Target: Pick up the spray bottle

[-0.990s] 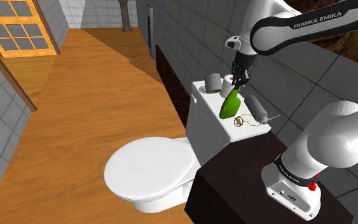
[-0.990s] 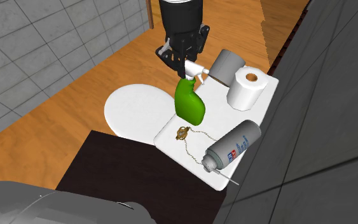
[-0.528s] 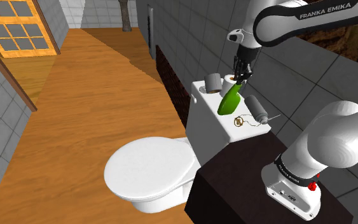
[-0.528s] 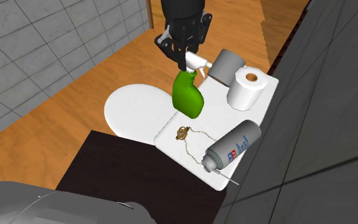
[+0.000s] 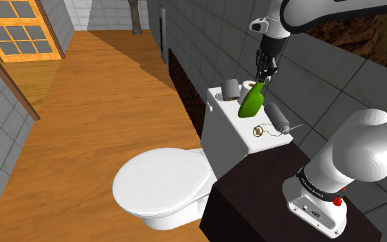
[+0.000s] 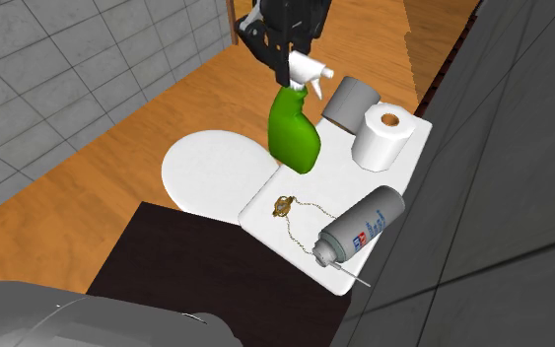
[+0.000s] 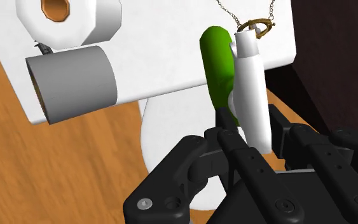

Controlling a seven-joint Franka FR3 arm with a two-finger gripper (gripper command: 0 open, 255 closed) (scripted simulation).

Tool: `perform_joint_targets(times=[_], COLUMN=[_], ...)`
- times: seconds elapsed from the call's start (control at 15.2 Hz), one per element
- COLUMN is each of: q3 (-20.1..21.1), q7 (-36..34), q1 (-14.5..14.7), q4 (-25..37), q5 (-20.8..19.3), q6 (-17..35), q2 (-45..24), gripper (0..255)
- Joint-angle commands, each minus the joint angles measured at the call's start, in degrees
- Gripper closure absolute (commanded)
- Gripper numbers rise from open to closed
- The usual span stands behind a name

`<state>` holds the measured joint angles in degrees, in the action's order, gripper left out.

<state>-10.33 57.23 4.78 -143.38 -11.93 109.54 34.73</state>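
Reading the second exterior view from its left, the wooden floor (image 6: 88, 197) lies open on that side. Next comes the white toilet lid (image 6: 206, 170), down beside the tank. The tank lid (image 6: 342, 187) is a narrow white slab, and its left edge runs just under the spray bottle (image 6: 295, 138). My gripper (image 6: 293, 67) is clamped on the bottle's white head with a finger on each side, and the wrist view confirms it. The green body hangs below, tilted, and looks clear of the slab.

Just right of the bottle a grey roll (image 6: 352, 101) lies on its side, near the nozzle but apart from it. Right of that a white toilet-paper roll (image 6: 383, 138) stands upright at the slab's far corner. A gold pendant on a chain (image 6: 283, 206) lies under the bottle. A grey spray can (image 6: 361, 229) lies on its side along the right edge. Beyond it a grey tiled wall (image 6: 492, 148) closes off that whole side, and a dark cabinet (image 6: 196, 271) butts against the slab's near end. The open room I see is upward and out to the left, over the toilet and floor.

Compared with a second ago, the bottle and my hand sit higher, and the frame's upper edge now crops the hand. The rolls, the pendant and the can lie where they were.
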Motion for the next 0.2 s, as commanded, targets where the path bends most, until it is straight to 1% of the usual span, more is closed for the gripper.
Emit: perform_joint_targets(times=[0.0,0.13], q3=[0.21,0.22], q7=[0.09,0.10], q1=[0.09,0.09], q4=[1.39,1.50], q5=[0.21,0.22], q6=[-1.61,-1.73], q2=[0.19,0.21], gripper=[255,255])
